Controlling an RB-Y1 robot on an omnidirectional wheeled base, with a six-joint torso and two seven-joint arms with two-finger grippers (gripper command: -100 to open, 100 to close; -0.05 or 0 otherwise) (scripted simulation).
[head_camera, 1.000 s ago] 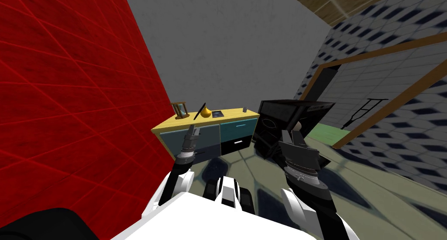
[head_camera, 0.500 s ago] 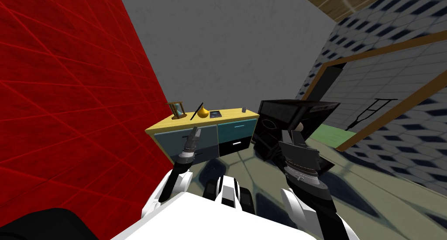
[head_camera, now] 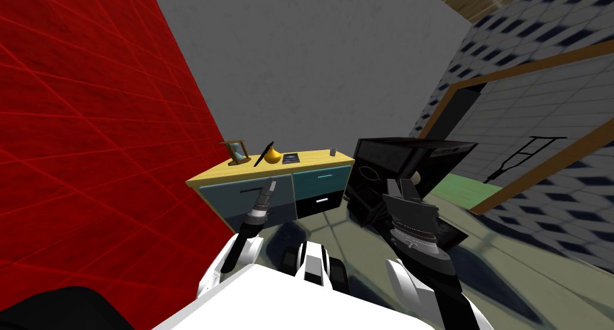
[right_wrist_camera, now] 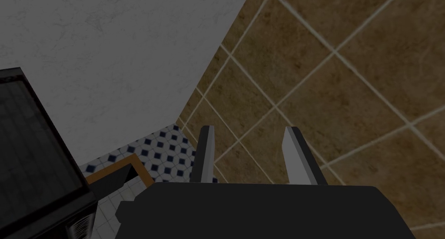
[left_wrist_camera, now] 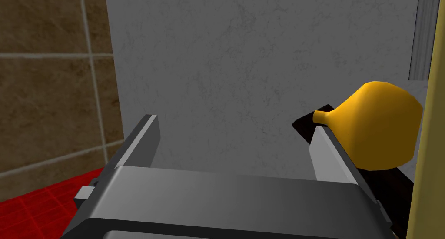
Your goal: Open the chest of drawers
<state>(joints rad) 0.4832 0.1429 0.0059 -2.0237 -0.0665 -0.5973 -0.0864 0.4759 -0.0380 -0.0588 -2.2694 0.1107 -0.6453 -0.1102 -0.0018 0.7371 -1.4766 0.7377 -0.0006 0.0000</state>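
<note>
I am reaching. The chest of drawers [head_camera: 231, 199] stands against the red wall [head_camera: 90, 134]. My left gripper [head_camera: 271, 184] is wide open and empty in the air still short of the chest, with the yellow vase [left_wrist_camera: 378, 125] well beyond. Next I must go lower, to a handle. My right gripper [right_wrist_camera: 250, 128] is open and empty too.
</note>
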